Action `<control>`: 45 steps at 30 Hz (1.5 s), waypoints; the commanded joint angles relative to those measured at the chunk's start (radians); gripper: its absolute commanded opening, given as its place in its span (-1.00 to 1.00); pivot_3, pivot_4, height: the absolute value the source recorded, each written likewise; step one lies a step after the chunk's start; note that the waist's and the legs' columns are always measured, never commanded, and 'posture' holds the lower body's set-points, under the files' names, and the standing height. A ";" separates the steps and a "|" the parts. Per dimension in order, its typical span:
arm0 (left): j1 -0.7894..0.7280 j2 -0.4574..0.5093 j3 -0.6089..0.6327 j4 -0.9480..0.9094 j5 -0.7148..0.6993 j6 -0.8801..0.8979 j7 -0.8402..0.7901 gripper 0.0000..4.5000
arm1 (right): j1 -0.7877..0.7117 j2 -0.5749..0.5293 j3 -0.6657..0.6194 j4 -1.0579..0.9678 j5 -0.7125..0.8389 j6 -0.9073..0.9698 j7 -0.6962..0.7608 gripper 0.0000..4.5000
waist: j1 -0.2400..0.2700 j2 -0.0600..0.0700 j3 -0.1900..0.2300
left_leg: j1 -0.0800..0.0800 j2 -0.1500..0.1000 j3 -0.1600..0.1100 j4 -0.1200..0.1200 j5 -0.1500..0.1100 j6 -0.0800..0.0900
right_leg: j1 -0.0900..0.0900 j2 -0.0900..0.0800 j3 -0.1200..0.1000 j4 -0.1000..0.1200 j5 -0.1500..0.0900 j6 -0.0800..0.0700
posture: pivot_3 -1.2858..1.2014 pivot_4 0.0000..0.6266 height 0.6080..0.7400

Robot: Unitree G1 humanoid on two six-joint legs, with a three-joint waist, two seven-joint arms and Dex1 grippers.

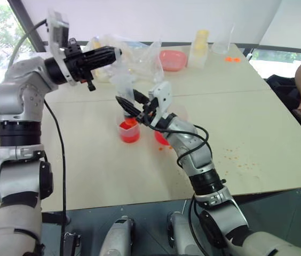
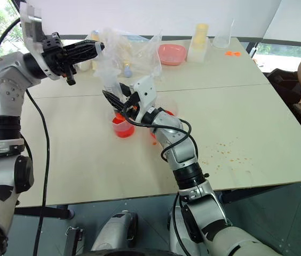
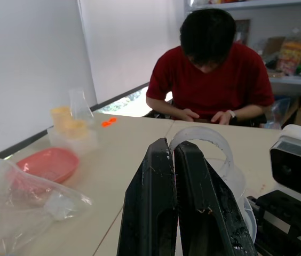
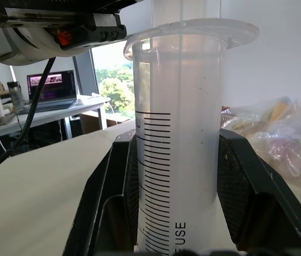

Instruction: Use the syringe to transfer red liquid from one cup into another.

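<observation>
Right end effector (image 1: 131, 106): we find its two fingers clamped on the barrel of the syringe (image 4: 180, 133), seen close in the right wrist view with the graduation marks between the pads. The syringe stands roughly upright, tip down over the small cup (image 1: 129, 130).

Left end effector (image 1: 108, 54): fingers pressed together, nothing visibly between them. It hangs above and just beside the syringe's upper end; the left wrist view shows the round plunger flange (image 3: 204, 144) just past the fingertips. We cannot tell whether it touches.

Progress, as we judge it: the small cup holds red liquid (image 1: 129, 133) in its lower part. The large cup (image 1: 162, 137) sits just behind the right forearm, mostly hidden, with red visible at its base. We see no red in the stretch of barrel shown, so we cannot tell whether a load remains. The left end effector looks placed to work the plunger; whether to press or draw, we cannot tell. More red remains in the large cup, so further cycles seem likely.

Count: one syringe, two cups with red liquid, two end effectors. On the bench (image 1: 257, 122) beyond: one pink bowl (image 1: 172, 60), one clear bag (image 1: 140, 56), scattered orange droplets (image 1: 241, 160). One person (image 3: 210, 80) sits at the right side.
</observation>
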 commanded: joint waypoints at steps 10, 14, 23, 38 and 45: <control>0.157 -0.010 -0.029 -0.173 -0.029 0.098 -0.003 -0.99 | -0.093 0.035 0.005 -0.042 -0.002 -0.047 0.022 -0.37 | 0.000 0.000 0.000 | 0.000 0.000 0.000 0.000 0.000 0.000 | 0.000 0.000 0.000 0.000 0.000 0.000 | 0.03 -0.52 1.00; 0.187 -0.014 -0.039 -0.151 -0.002 0.079 0.006 -0.99 | -0.106 0.017 -0.009 -0.073 0.002 -0.032 0.027 -0.37 | 0.002 0.000 0.000 | 0.000 0.000 0.000 0.000 0.000 0.000 | 0.000 0.000 0.000 0.000 0.000 0.000 | 0.03 -0.52 1.00; 0.216 -0.045 -0.071 -0.162 0.024 0.058 0.010 -0.99 | -0.157 -0.002 -0.042 -0.101 0.014 -0.030 0.007 -0.37 | 0.001 0.000 0.000 | 0.000 0.000 0.000 0.000 0.000 0.000 | 0.000 0.000 0.000 0.000 0.000 0.000 | 0.03 -0.52 1.00; 0.156 -0.009 0.052 -0.128 -0.058 0.116 0.057 0.12 | -0.161 -0.001 -0.044 -0.112 0.016 -0.029 -0.005 -0.37 | 0.001 0.000 0.000 | 0.000 0.000 0.000 0.000 0.000 0.000 | 0.000 0.000 0.000 0.000 0.000 0.000 | 0.03 -0.52 1.00; 0.163 0.088 0.183 -0.131 -0.137 0.181 0.121 0.80 | -0.154 0.014 -0.063 -0.123 0.053 0.023 -0.018 -0.37 | -0.001 0.000 0.000 | 0.000 0.001 0.000 -0.001 0.000 0.000 | -0.002 0.001 0.001 0.001 0.000 0.000 | 0.03 -0.52 1.00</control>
